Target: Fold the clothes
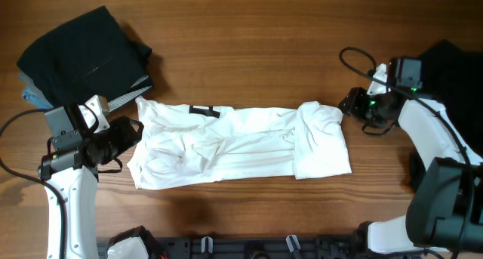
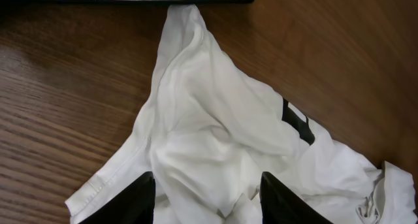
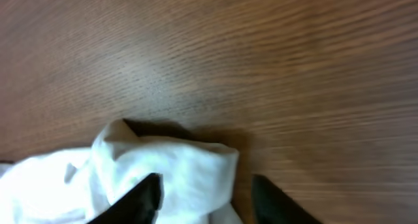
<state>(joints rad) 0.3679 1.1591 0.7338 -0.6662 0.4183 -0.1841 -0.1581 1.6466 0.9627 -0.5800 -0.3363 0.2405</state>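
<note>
The white T-shirt lies folded into a long band across the table's middle, a black print patch near its top edge. My left gripper is open at the shirt's left end, its fingers hovering well above the white cloth. My right gripper is open just off the shirt's upper right corner; in the right wrist view that corner sits between the fingers. A black mesh-sided container stands at the back left.
A dark heap sits at the right edge behind the right arm. A blue-grey cloth edge peeks from under the black container. Black fixtures line the table's front edge.
</note>
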